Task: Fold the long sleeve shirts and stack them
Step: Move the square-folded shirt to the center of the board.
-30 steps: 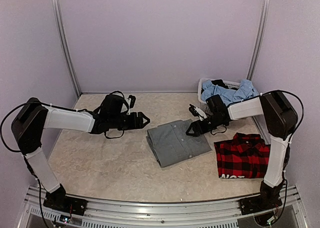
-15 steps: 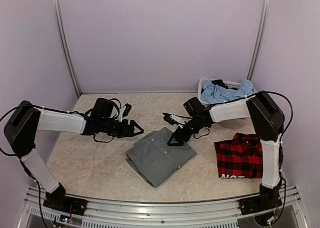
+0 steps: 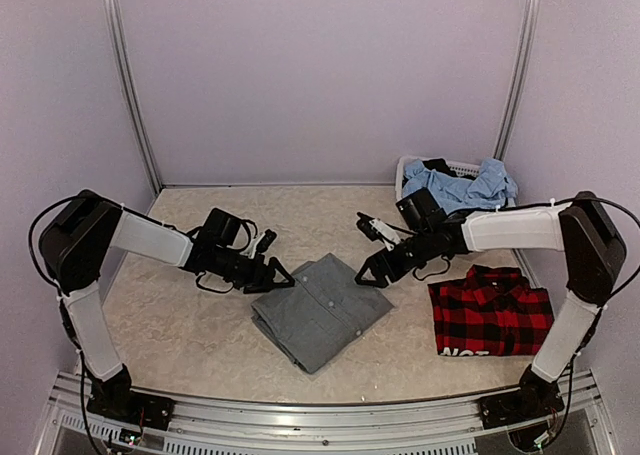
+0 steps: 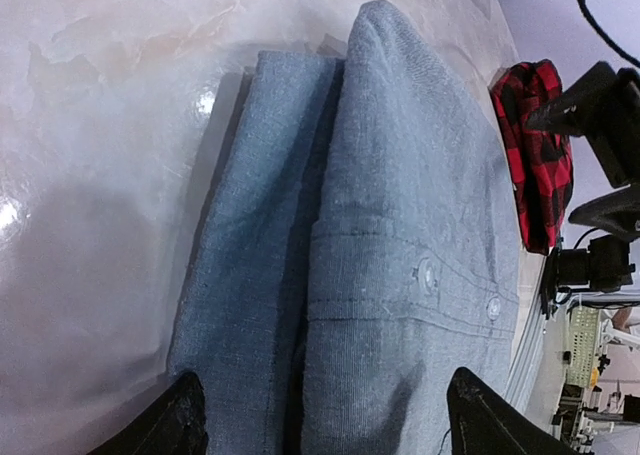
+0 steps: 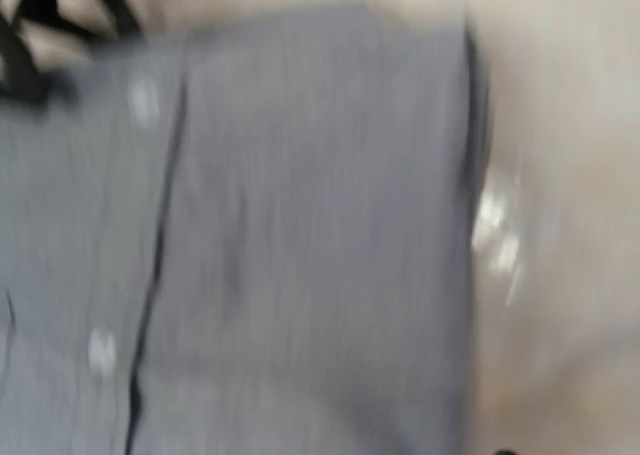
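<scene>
The grey shirt (image 3: pixel 318 310) lies folded on the table, its button placket facing up (image 4: pixel 400 255). My left gripper (image 3: pixel 280 276) is open at the shirt's upper left edge; in the left wrist view the cloth shows between its fingertips (image 4: pixel 186 417), gripper (image 4: pixel 325 425). My right gripper (image 3: pixel 368 273) is open at the shirt's upper right corner and holds nothing. The right wrist view is blurred and filled by grey shirt (image 5: pixel 300 245); its own fingers barely show. The red-and-black plaid shirt (image 3: pixel 490 310) lies folded at the right, also in the left wrist view (image 4: pixel 535 135).
A white basket (image 3: pixel 405 172) with blue garments (image 3: pixel 460 185) stands at the back right. Metal posts and walls enclose the table. Bare tabletop (image 3: pixel 180 325) lies left of the grey shirt, and a strip of it shows beside the shirt (image 5: pixel 560 225).
The grey shirt slid left and rotated, then stayed put. My right gripper has drawn back to its upper right corner. My left gripper has come down to its upper left edge.
</scene>
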`<state>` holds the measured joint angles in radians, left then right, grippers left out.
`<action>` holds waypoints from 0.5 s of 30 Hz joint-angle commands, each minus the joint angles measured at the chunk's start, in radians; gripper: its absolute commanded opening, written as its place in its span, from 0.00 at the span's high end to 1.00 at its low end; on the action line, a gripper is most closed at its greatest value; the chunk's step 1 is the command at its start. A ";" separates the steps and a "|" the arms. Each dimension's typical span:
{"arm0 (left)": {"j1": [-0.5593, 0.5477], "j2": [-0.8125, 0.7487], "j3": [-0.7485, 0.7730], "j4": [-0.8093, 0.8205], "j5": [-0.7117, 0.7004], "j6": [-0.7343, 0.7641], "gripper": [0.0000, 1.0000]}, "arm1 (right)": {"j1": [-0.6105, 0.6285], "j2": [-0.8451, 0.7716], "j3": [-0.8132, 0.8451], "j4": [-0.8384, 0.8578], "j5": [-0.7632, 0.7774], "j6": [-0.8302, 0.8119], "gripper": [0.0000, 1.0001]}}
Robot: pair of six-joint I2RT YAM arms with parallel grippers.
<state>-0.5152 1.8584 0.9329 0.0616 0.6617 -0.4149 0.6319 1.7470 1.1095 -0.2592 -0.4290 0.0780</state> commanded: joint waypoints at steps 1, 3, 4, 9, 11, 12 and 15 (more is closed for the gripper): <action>0.013 0.048 0.056 -0.020 0.034 0.033 0.21 | 0.055 -0.084 -0.159 0.038 0.048 0.203 0.31; 0.016 0.072 0.074 -0.033 0.042 0.039 0.21 | 0.082 -0.103 -0.215 0.057 0.065 0.256 0.32; 0.017 0.083 0.085 -0.044 0.044 0.045 0.20 | 0.093 -0.111 -0.241 0.066 0.072 0.276 0.32; 0.030 0.104 0.109 -0.089 0.033 0.065 0.20 | 0.125 -0.145 -0.353 0.137 0.080 0.376 0.32; 0.031 0.108 0.110 -0.093 0.035 0.067 0.20 | 0.128 -0.167 -0.376 0.149 0.094 0.397 0.32; 0.031 0.108 0.109 -0.092 0.041 0.065 0.20 | 0.131 -0.181 -0.385 0.153 0.110 0.404 0.32; 0.021 0.105 0.093 -0.092 0.045 0.064 0.24 | 0.131 -0.218 -0.393 0.138 0.152 0.412 0.32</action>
<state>-0.4950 1.9388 1.0332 0.0143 0.7082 -0.3702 0.7528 1.5852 0.7341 -0.1440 -0.3420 0.4335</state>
